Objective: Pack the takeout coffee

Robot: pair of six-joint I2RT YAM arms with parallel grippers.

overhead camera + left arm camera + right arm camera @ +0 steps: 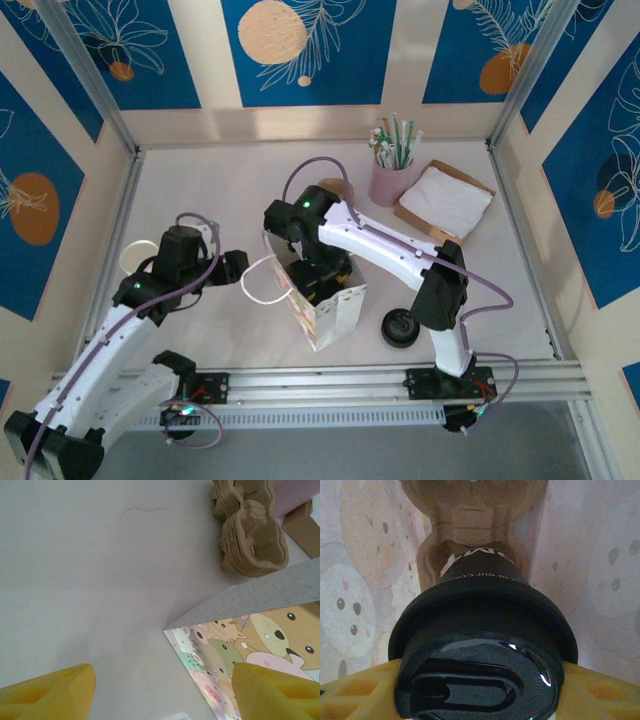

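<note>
Table, takeout coffee mostly inside bag

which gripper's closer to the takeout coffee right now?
Right. The right gripper clamps the takeout coffee inside the paper bag; the left gripper sits open outside, beside the bag.

Your left arm and right arm show white links, black joints with small green lights, looping lilac cables, and blocky yellow fingers at the wrists
</note>
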